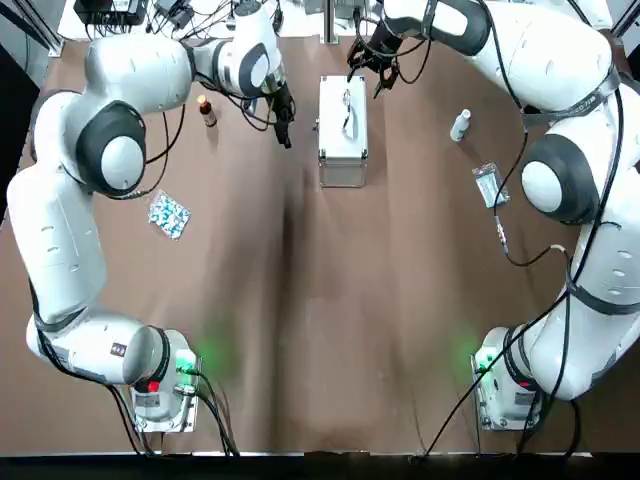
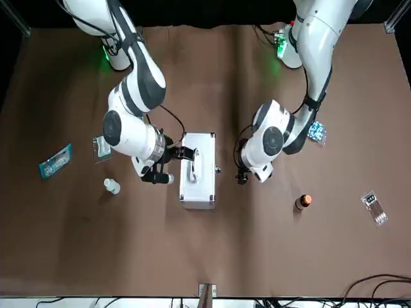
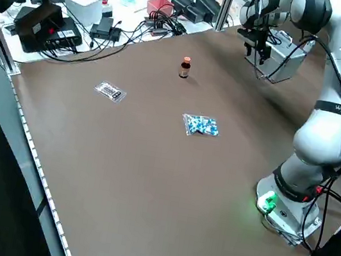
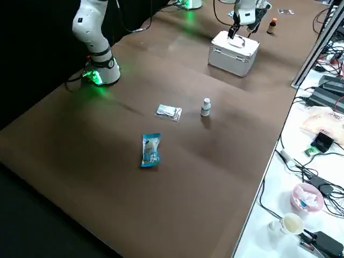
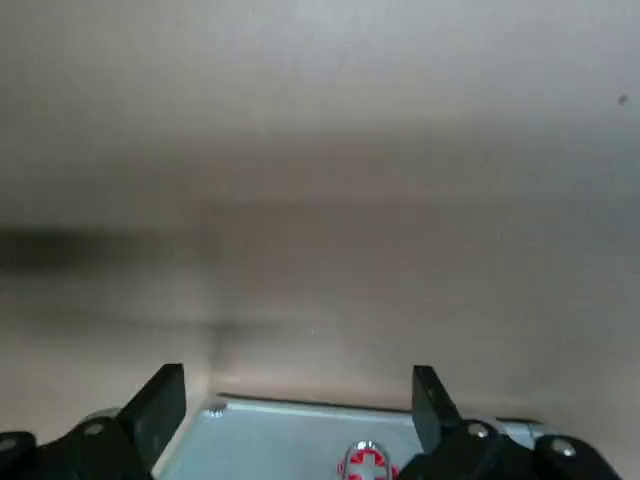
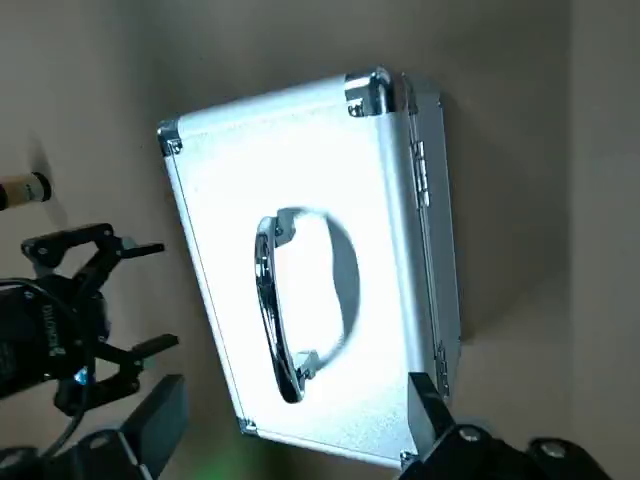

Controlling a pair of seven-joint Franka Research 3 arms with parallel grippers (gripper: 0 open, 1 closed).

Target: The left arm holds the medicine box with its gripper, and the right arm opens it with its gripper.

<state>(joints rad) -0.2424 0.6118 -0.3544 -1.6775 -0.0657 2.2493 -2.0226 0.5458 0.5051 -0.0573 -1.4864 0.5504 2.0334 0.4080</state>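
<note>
Overall, brown table w/ med box, cluttered desk alongside.

One box; two bottles; four packets

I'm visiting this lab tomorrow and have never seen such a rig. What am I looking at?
A white left arm and right arm stand side by side at a brown table. One picture looks down from overhead, one faces the robot, two look from the sides, and two come from wrist cameras. A closed silver medicine box with a handle lies between the grippers. The left gripper and the right gripper are open beside it; neither holds anything. Nearby lie a brown bottle, a white bottle and a blue pill packet.
</note>
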